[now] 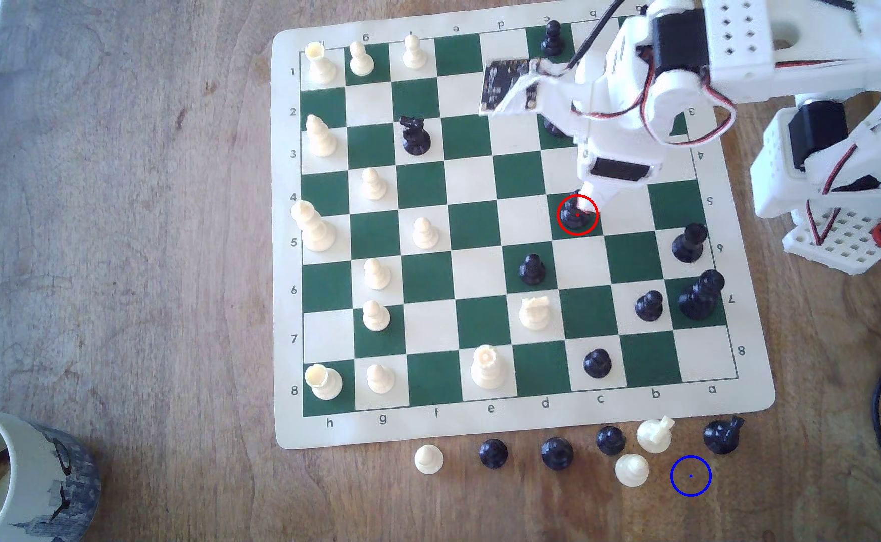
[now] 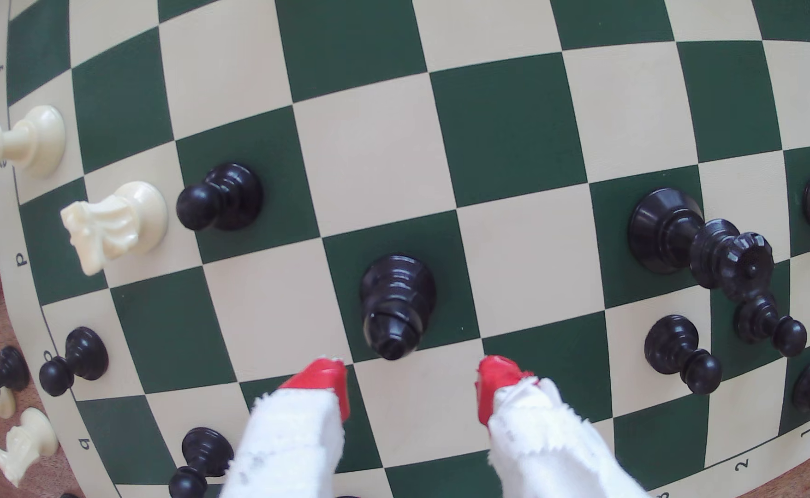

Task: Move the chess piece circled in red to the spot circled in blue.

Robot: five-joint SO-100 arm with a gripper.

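While the tool hangs with its red-tipped jaws spread apart and empty, the black bishop stands upright on a green square just ahead of the gap, centred between the tips but not yet between them. In the exterior view, the blue-ringed spot lies on bare tabletop off the board's near edge, toward the right, well apart from the bishop.
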